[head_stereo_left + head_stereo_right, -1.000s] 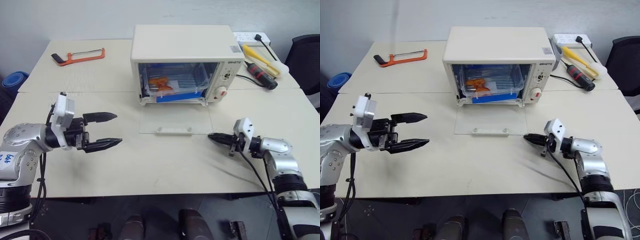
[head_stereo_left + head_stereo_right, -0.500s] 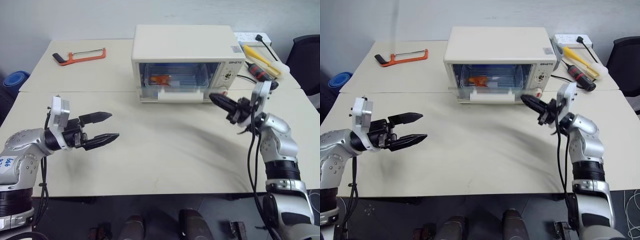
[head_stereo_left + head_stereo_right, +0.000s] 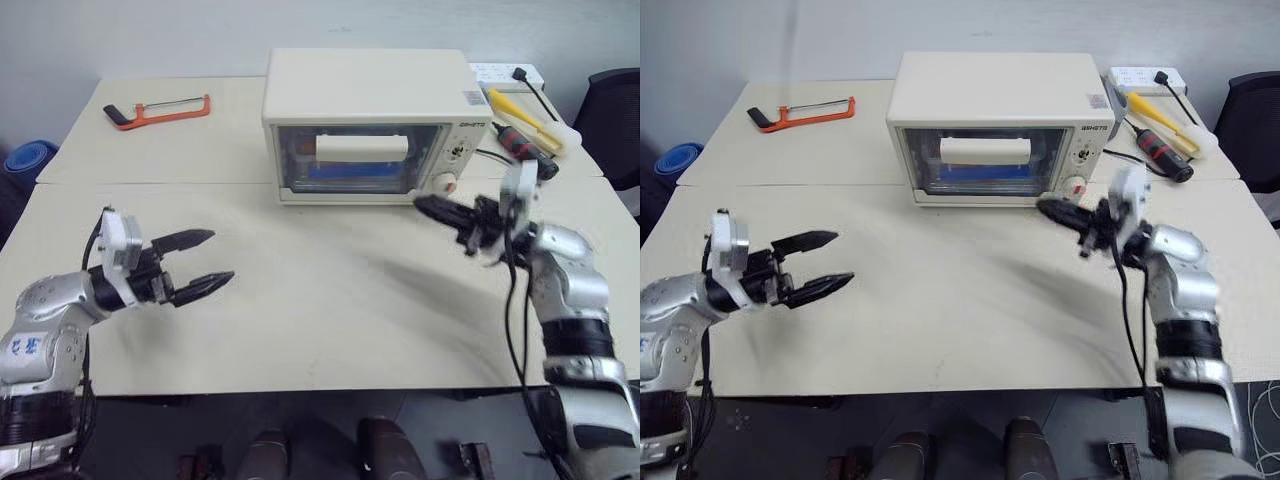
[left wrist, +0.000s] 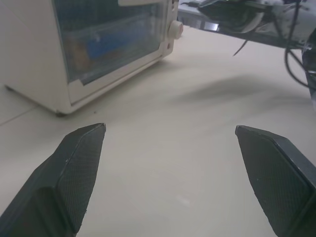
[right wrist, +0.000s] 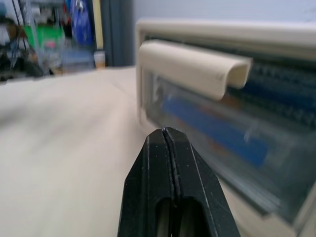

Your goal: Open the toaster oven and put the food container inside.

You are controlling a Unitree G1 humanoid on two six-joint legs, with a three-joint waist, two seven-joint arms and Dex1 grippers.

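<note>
Toaster oven [image 3: 368, 125]: cream-white box at the back middle of the table, glass door up and shut, white bar handle [image 3: 362, 150] across the upper glass, knobs down its right side.
Food container [image 3: 345, 172]: inside the oven behind the shut door; a blue strip reads through the glass, the rest is hard to make out.
Left gripper [image 3: 204, 263]: low over the near left of the table, fingers spread wide, nothing between them, pointing toward the middle, well apart from the oven.
Right gripper [image 3: 425, 208]: fingers pressed together on nothing, tip just in front of the oven's lower right corner; whether it touches the oven I cannot tell.
Table [image 3: 320, 310]: pale cream top, two slabs meeting at a seam that runs along the oven's front foot.
Back left: orange-framed hacksaw [image 3: 158, 109] lying flat.
Back right: white power strip [image 3: 506, 73], yellow-handled tool [image 3: 515, 105] and black-and-red tool [image 3: 522, 148] close together beside the oven.
Room: plain grey-white wall behind; blue bin [image 3: 28, 161] off the left edge; dark office chair [image 3: 612, 112] at far right.
</note>
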